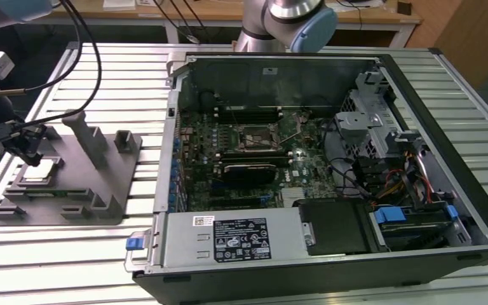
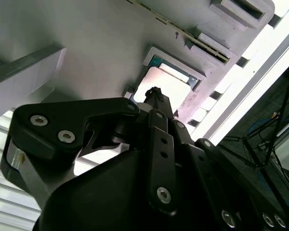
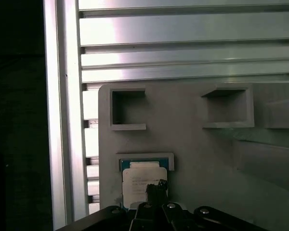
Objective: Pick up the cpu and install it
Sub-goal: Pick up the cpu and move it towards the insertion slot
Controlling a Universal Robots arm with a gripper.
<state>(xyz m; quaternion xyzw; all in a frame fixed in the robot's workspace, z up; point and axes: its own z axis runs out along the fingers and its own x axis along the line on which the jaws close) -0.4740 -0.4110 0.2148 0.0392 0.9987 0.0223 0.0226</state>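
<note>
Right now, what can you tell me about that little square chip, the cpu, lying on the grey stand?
The cpu is a small flat square with a pale silvery metal top and a thin blue-green edge. It lies flat in a shallow framed pocket of the grey holder, which rests on the slatted table, at the exterior view's left of the open computer case. The gripper is poised right over it; whether they touch cannot be told.
</note>
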